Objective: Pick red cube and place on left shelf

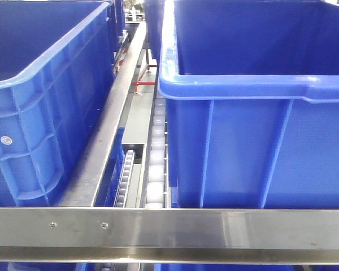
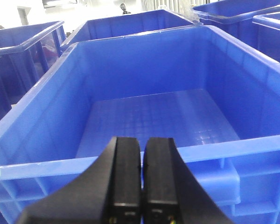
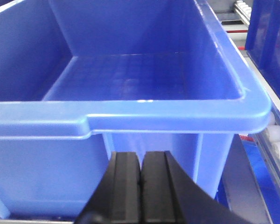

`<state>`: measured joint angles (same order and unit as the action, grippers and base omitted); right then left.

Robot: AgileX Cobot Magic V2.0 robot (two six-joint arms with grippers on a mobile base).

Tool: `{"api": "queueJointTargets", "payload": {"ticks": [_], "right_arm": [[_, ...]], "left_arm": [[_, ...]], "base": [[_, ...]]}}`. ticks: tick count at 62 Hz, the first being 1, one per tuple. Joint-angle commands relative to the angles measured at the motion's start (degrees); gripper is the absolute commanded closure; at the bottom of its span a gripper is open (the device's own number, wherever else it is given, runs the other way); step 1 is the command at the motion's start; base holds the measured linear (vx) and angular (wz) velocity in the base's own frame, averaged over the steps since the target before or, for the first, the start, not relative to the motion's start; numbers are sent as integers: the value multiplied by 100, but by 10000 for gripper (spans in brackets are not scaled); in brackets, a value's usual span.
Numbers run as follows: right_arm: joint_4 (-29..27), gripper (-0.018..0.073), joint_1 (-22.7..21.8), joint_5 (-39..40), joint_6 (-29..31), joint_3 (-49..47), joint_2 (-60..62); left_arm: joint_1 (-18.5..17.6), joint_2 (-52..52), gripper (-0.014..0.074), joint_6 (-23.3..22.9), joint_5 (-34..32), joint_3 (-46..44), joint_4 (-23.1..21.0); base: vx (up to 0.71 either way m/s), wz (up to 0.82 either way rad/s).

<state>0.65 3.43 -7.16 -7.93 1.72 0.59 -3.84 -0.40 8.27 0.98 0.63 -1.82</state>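
Observation:
The red cube is not in view in any frame. My left gripper [image 2: 142, 140] is shut and empty, its black fingers side by side just in front of the near rim of an empty blue bin [image 2: 154, 119]. My right gripper [image 3: 141, 155] is shut and empty, held low against the front wall of another empty blue bin [image 3: 144, 74]. Neither gripper shows in the front view, where the two blue bins stand at left [image 1: 39, 96] and right [image 1: 254, 113].
A steel shelf rail [image 1: 169, 228] crosses the front. A metal divider rail [image 1: 110, 124] and a white roller track [image 1: 156, 152] run between the bins. More blue bins [image 2: 130, 23] stand behind and beside. Rollers [image 3: 276, 140] show at the right.

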Motion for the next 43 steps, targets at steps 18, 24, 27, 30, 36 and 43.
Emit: {"api": "queueJointTargets", "payload": {"ticks": [18,24,27,30,36,43], "right_arm": [[285,494,-41,577,-338,-144,100],[285,494,-41,577,-285,-144,100],[285,494,-41,572,-201,-144,100],[285,494,-41,572,-103,-144,100],[285,494,-41,595,20,-144,100],[285,494,-41,595,20,-144,100]], "left_arm": [[-8,47,491,3,-474,126,-57],[-8,47,491,3,-474,126,-57],[-8,47,491,3,-474,126,-57],[-8,47,491,3,-474,126,-57],[-8,47,491,3,-474,126,-57],[-8,47,491,3,-474,126,-57]], "base": [[0,0],[0,0],[0,0],[0,0],[0,0],[0,0]]}}
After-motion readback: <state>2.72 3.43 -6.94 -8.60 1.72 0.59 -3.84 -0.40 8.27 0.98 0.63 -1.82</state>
